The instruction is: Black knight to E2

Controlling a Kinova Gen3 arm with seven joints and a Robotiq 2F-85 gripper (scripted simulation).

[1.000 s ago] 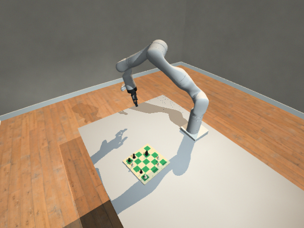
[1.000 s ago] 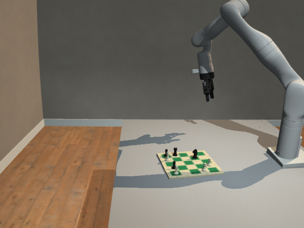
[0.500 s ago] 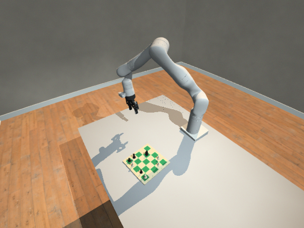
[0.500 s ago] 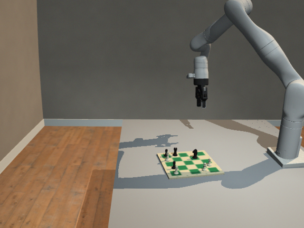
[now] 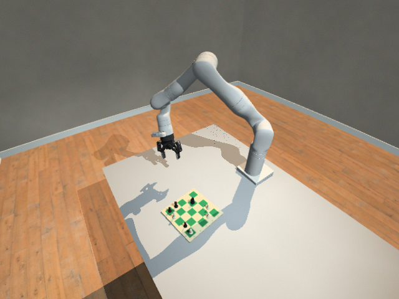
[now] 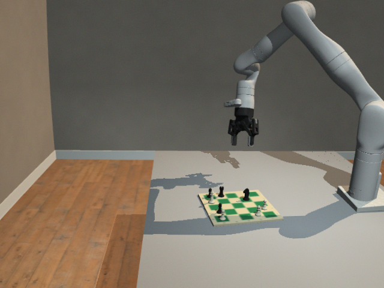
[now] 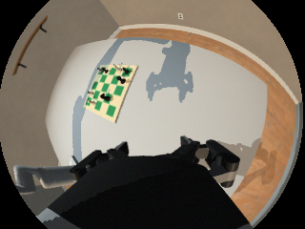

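A small green-and-cream chessboard (image 5: 191, 215) lies on the grey table; it also shows in the exterior view (image 6: 239, 207) and, small, in the wrist view (image 7: 112, 92). The black knight stands upright on a square one row in from the board's far edge, the largest black piece (image 6: 246, 194). I cannot read the edge letters at this size. My gripper (image 5: 169, 154) (image 6: 242, 141) hangs high above the table, beyond the board's far side, pointing down. Its fingers are spread wide and empty (image 7: 154, 148).
Other black pieces (image 6: 221, 191) (image 6: 219, 208) and white pawns (image 6: 212, 197) (image 6: 258, 210) stand upright on the board. The arm's base (image 5: 255, 172) is mounted on the table beyond the board. Wooden floor surrounds the table.
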